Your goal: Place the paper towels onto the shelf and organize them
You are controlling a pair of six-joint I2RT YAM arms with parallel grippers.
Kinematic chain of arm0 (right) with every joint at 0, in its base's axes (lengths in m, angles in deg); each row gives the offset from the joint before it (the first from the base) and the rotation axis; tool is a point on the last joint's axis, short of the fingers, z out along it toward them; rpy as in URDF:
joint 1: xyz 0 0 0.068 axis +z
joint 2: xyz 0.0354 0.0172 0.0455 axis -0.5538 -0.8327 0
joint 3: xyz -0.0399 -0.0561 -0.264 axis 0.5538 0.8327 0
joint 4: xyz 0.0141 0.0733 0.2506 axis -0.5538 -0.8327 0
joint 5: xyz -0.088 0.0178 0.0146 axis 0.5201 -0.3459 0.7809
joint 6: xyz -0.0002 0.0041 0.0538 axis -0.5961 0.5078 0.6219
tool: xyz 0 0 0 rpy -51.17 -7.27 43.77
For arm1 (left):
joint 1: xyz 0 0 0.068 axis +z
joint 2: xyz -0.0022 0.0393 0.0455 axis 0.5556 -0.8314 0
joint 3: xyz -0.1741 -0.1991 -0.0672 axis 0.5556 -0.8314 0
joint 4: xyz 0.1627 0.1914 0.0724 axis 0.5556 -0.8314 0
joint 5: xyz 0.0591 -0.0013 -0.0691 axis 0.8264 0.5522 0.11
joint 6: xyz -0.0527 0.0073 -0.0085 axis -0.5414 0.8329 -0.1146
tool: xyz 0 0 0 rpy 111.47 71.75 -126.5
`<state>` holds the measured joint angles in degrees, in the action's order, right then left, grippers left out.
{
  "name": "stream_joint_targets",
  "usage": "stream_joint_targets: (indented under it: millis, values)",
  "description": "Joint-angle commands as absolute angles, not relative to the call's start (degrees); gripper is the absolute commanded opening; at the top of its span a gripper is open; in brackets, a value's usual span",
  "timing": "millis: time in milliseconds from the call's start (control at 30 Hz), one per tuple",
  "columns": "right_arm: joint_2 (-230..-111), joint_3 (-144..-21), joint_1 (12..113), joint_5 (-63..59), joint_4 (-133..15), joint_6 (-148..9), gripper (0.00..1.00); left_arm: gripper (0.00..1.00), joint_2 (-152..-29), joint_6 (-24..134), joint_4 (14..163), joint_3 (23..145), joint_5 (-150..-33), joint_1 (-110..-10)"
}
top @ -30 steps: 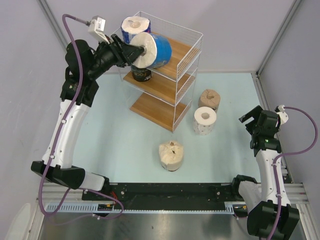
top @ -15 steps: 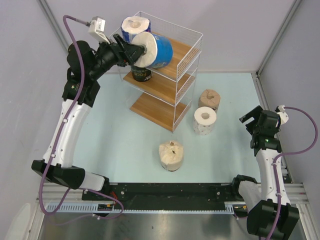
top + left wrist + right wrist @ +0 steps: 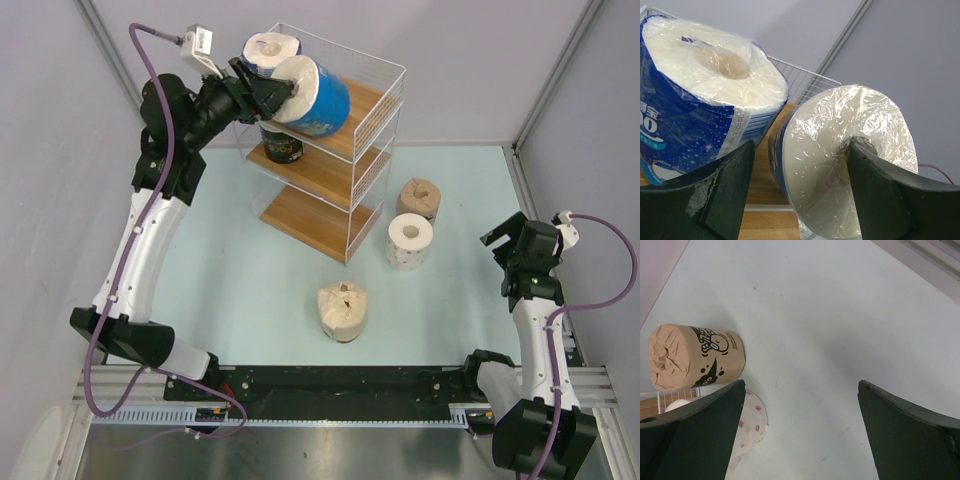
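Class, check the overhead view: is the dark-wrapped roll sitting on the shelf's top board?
No, the dark-wrapped roll sits on the middle board of the shelf, one level below the top.

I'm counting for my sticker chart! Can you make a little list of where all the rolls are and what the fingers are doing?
Top tier of shelf: upright blue roll, tilted blue roll
Middle tier: dark roll
Table: tan roll, dotted roll, cream roll
Left fingers: open, one in tilted blue roll's core
Right fingers: open, empty
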<state>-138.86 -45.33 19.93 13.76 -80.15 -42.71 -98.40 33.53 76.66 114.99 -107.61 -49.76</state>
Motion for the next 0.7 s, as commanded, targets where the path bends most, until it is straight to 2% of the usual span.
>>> stream_joint_targets:
  millis: [0, 367, 667]
  values:
    - [-139.11, -45.5, 19.48, 13.32, -79.81, -43.77, 1.0, 0.78, -99.29, 31.87, 79.23, 119.29, -107.73, -50.1]
    - [-139.38, -45.5, 19.21, 13.14, -79.46, -43.33, 1.0, 0.78, -101.49, 31.17, 78.71, 124.49, -108.07, -50.45]
    - [-135.95, -46.2, 19.12, 12.27, -76.05, -43.16, 0.99, 0.79, -97.02, 32.31, 77.83, 122.73, -109.04, -50.45]
